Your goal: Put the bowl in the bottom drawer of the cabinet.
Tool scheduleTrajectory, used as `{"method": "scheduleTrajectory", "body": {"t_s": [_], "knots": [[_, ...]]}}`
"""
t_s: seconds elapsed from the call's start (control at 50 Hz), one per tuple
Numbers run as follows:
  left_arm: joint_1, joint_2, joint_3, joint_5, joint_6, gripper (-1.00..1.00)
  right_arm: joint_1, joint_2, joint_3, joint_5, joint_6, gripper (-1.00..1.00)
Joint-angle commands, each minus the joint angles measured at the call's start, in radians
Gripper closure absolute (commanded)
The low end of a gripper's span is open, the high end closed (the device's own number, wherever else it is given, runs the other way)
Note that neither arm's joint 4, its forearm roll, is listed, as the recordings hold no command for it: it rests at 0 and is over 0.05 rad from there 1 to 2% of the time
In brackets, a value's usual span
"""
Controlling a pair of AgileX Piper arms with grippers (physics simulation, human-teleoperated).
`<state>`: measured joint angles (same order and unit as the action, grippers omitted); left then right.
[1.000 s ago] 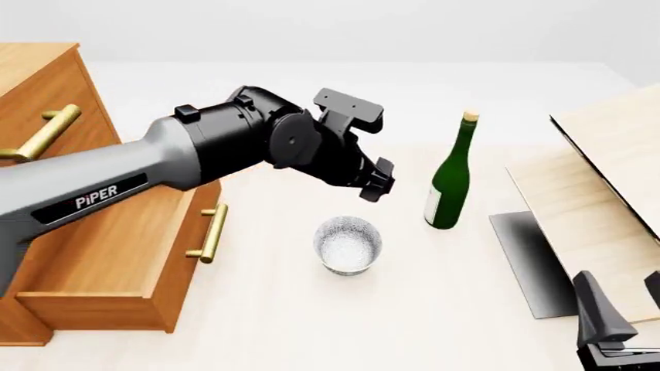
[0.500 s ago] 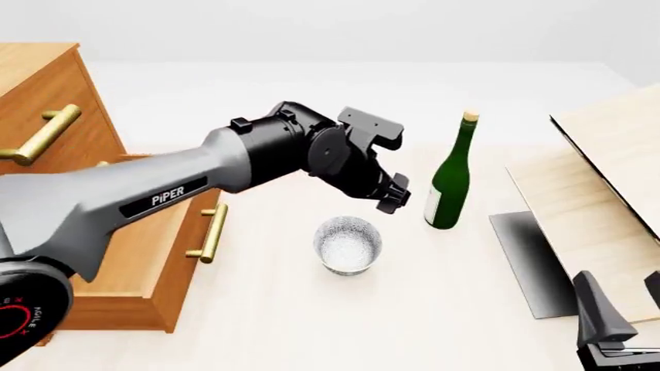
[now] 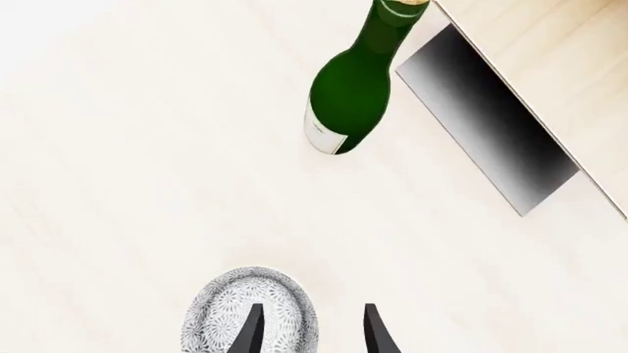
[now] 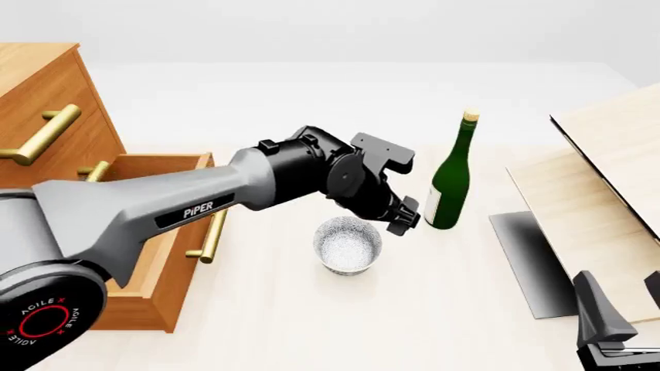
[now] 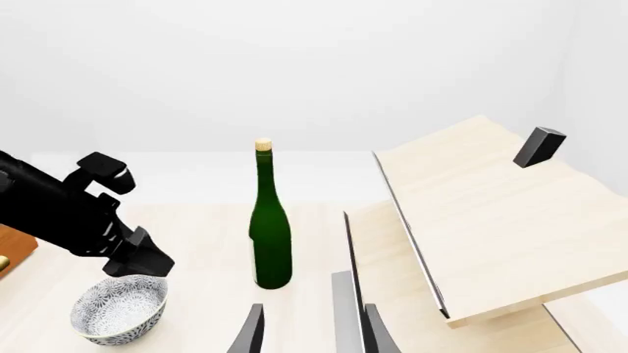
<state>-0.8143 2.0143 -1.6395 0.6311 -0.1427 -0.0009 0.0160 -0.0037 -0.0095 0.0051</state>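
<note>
White with a fine blue-grey speckle, the bowl [image 4: 348, 243] sits upright on the tabletop [image 4: 309, 325] at lower centre of the front view, mouth facing straight up. It is round, so I see no long axis to line up with; any approach around the rim should serve. I judge it to be stiff, glazed ceramic: light enough, but slick and chippable, so I would pinch one wall over the rim, one finger inside and one outside, rather than squeeze across the body.

My left end effector [image 4: 404, 216] hangs just above the bowl's right rim, fingers parted and holding nothing; in the left wrist view its fingertips [image 3: 251, 331] straddle that edge. The green bottle [image 4: 450, 179] stands near on the right, so I judge that a wide swing risks tipping it.

At left of the frame, the bottom drawer [image 4: 170, 255] of the cabinet [image 4: 52, 100] stands pulled out. My right end effector [image 5: 306, 334] rests at lower right, fingers apart, empty.
</note>
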Motion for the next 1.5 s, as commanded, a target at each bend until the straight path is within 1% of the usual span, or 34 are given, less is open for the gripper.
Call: {"method": "scheduleTrajectory", "body": {"t_s": [0.02,0.54,1.12,1.3,1.5], "knots": [[-0.014,0.016,0.019,-0.009,-0.019,-1.00,0.000,0.000,0.000,0.000,0.000,-1.00],[-0.020,0.038,0.079,-0.061,-0.058,-1.00,0.000,0.000,0.000,0.000,0.000,-1.00],[-0.008,0.064,0.127,-0.090,-0.071,-1.00,0.000,0.000,0.000,0.000,0.000,-1.00],[0.001,0.072,0.123,-0.088,-0.068,-1.00,0.000,0.000,0.000,0.000,0.000,-1.00],[-0.006,0.080,0.137,-0.103,-0.083,-1.00,0.000,0.000,0.000,0.000,0.000,-1.00]]}}
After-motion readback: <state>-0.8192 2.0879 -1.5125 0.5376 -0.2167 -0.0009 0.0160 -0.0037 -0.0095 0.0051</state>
